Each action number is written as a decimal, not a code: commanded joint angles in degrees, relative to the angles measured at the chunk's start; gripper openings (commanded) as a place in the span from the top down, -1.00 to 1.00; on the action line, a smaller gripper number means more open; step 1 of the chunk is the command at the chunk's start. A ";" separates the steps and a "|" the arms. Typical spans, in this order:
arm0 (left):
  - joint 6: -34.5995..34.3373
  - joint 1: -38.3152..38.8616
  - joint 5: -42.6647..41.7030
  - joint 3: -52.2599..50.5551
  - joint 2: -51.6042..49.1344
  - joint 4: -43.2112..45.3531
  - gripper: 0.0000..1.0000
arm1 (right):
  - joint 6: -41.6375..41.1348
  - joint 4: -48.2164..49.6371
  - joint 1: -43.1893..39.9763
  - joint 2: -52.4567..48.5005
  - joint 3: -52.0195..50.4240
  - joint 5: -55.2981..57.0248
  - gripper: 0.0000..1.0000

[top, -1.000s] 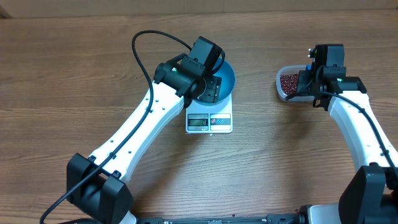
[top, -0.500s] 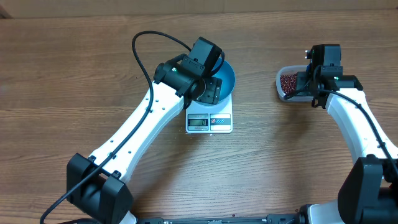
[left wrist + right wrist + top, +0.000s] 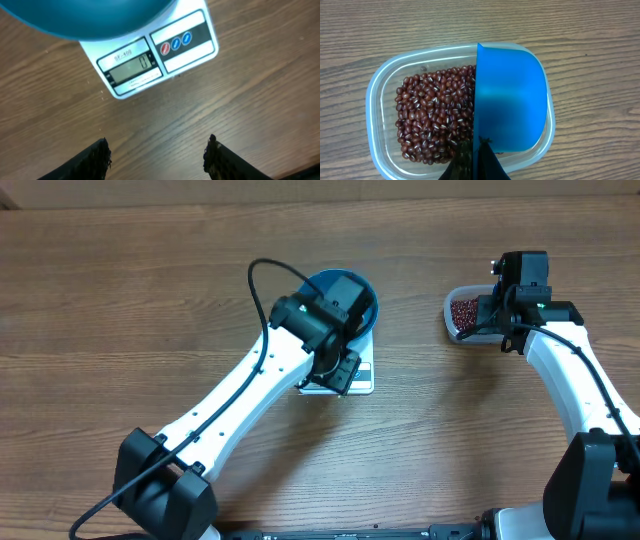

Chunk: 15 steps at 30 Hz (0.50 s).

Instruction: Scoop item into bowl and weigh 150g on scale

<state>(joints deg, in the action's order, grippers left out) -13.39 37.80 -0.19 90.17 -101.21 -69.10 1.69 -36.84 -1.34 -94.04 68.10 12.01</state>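
1. Swung across since a second ago, the left arm is now carried from the bowl's left rim to the display side of the scale [image 3: 165,50], and its jaws are narrowed a little. The right arm is hardly shifted.
2. The left hand [image 3: 157,147] is held open and empty above the bare bench [image 3: 260,100], just in front of the scale. The display [image 3: 131,67] is read as zero, with the bowl [image 3: 95,15] seated on the scale.
3. The right hand [image 3: 475,150] is closed tight on the scoop [image 3: 510,110], well to the right of the scale, over the tub [image 3: 375,100]. The beans [image 3: 432,117] are heaped in the tub beside the scoop's straight edge. Whether any are already loaded cannot be told.
4. By judgement, scooping is the step in hand. The straight edge is best driven low into the heap and the scoop levelled before it is lifted, so that nothing is shed on the way to the scale.
5. The left hand is best kept clear of the bowl and scale, so that the zero is not disturbed.
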 commanded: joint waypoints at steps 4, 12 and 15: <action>-3.17 0.04 0.81 -17.88 6.47 13.60 -0.39 | -0.11 -0.07 0.09 0.04 0.37 0.39 0.93; -3.43 -2.71 3.08 -29.81 9.38 24.72 -0.73 | -0.11 -0.07 0.04 0.04 0.37 0.37 0.93; -5.11 -4.57 2.40 -29.51 9.31 29.20 -0.53 | -0.11 -0.07 0.04 0.04 0.37 0.37 0.93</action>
<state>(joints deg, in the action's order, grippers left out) -16.53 34.79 2.39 60.62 -92.05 -42.98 1.69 -37.08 -1.37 -94.04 68.10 12.03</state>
